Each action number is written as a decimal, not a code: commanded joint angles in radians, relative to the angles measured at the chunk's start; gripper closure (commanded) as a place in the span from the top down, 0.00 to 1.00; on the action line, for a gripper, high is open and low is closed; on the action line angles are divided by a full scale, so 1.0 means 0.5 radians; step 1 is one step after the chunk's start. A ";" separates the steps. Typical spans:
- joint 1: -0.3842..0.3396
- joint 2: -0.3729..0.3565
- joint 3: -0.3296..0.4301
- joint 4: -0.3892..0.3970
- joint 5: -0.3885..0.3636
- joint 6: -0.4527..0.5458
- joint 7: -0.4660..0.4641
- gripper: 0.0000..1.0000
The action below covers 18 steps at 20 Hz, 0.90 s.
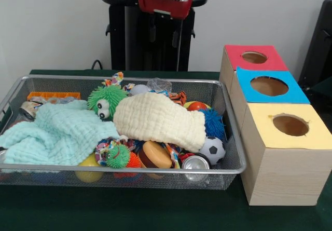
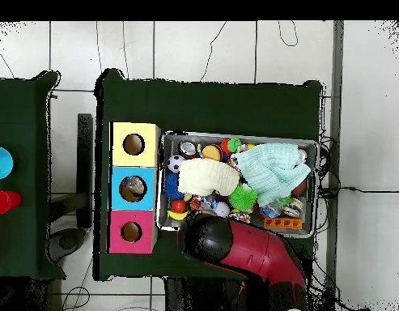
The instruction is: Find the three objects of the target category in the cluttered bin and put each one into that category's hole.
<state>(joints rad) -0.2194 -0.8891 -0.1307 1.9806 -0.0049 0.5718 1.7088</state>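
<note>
Front view: my gripper [image 1: 165, 31] hangs above the bin's [image 1: 124, 171] far rim, finger state unclear; one bottle [image 1: 158, 84] lies inside, the blue hole [image 1: 268, 86] beside.

One wire bin [image 1: 228, 167], three wooden hole boxes: red [image 1: 259, 65], blue [image 1: 249, 93], yellow [image 1: 316, 137]. Two cloths: mint [image 1: 57, 132], cream [image 1: 161, 119]. One soccer ball [image 1: 212, 149], one can [image 1: 195, 163].
</note>
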 commanded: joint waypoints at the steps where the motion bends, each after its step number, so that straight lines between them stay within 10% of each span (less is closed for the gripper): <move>1: -0.088 0.030 0.275 0.314 -0.188 -0.165 -0.128 1.00; 18: -0.219 0.267 0.368 0.414 -0.457 -0.590 0.063 1.00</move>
<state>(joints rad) -0.2946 -0.8459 -0.0492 2.1570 -0.1626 0.3977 1.7088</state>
